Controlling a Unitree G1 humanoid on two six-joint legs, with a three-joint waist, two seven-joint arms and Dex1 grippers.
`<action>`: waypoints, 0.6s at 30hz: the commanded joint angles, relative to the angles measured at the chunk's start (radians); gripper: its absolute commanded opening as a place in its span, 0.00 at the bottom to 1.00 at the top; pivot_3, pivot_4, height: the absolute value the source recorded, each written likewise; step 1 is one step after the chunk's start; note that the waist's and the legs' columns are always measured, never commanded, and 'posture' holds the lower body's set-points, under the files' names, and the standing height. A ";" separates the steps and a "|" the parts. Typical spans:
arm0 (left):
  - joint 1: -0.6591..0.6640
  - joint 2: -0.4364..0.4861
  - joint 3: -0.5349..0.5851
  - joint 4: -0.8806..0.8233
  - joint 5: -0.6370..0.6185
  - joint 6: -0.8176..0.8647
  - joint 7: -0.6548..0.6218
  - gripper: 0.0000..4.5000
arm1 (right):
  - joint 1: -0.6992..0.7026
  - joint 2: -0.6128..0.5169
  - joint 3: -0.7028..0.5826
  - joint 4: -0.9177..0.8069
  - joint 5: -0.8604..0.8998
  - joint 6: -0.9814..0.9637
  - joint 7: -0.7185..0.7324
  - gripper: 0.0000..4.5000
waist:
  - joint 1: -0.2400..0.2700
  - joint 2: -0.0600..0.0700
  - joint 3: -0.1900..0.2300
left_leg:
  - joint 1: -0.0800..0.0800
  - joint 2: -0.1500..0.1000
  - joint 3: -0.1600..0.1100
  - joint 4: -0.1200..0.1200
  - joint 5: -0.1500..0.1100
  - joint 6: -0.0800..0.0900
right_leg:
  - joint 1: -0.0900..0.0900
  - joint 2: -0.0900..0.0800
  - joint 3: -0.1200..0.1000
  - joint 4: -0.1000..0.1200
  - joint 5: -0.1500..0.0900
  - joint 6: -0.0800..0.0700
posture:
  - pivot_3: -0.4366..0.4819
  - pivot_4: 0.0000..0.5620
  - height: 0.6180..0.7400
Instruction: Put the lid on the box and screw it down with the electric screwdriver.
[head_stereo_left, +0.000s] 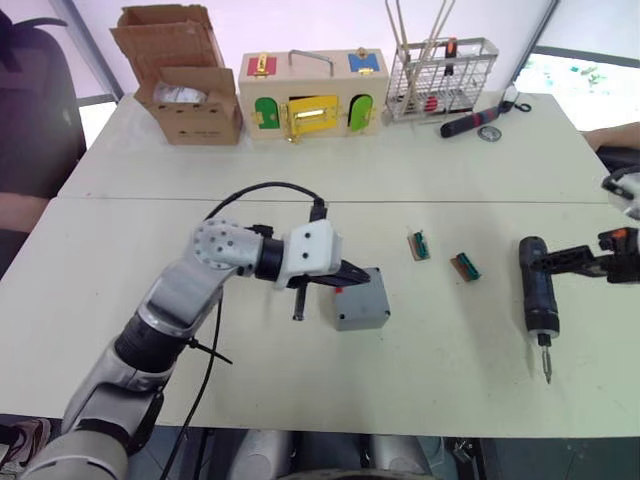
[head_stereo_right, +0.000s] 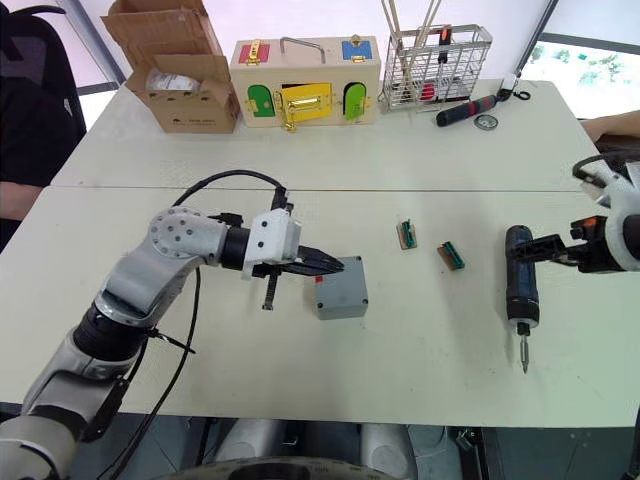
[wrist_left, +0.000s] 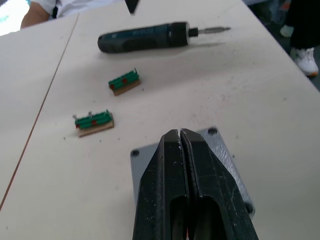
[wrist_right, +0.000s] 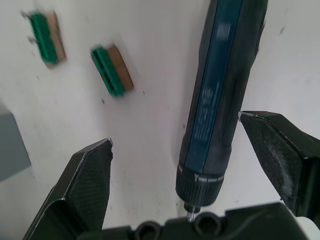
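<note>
The grey box (head_stereo_left: 358, 316) stands near the middle of the table with a small red mark on its side. The lid (wrist_left: 141, 167) lies flat on top of it, corner screw holes showing. My left gripper (wrist_left: 180, 132) is shut, empty, and its fingertips reach over the lid's top. The electric screwdriver (head_stereo_left: 537, 290) lies on the table to the right, its bit pointing toward the front edge. My right gripper (wrist_right: 175, 129) is open, with one finger on each side of the screwdriver's body (wrist_right: 220, 90) and not closed on it.
Two small green terminal blocks (head_stereo_left: 419, 245) (head_stereo_left: 465, 266) lie between the box and the screwdriver. At the back stand a cardboard box (head_stereo_left: 185, 90), a wooden box with coloured doors (head_stereo_left: 312, 95) and a wire rack (head_stereo_left: 440, 75), with a black-and-red tool (head_stereo_left: 475, 122) beside it.
</note>
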 joint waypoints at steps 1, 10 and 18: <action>-0.001 -0.015 -0.012 -0.037 -0.009 0.008 0.019 0.00 | 0.021 -0.039 0.041 -0.019 0.006 0.007 0.039 1.00 | 0.000 0.000 0.000 | 0.000 0.000 0.000 0.000 0.000 0.000 | 0.000 0.000 0.000 0.000 0.000 0.000 | 0.48 0.27 1.00; 0.000 -0.046 -0.051 -0.023 0.004 -0.010 0.020 0.00 | 0.091 -0.011 0.076 -0.016 -0.031 0.005 0.021 1.00 | 0.000 0.000 0.000 | 0.000 0.000 0.000 0.000 0.001 -0.002 | 0.000 0.000 0.000 0.000 0.000 0.000 | 0.48 0.27 1.00; -0.008 -0.061 -0.070 0.016 0.017 -0.035 0.021 0.00 | 0.085 0.127 0.068 0.098 -0.149 -0.073 -0.088 1.00 | -0.001 -0.003 -0.001 | 0.000 0.000 0.000 0.001 0.001 -0.002 | 0.001 0.001 0.000 0.001 0.000 0.000 | 0.48 0.27 1.00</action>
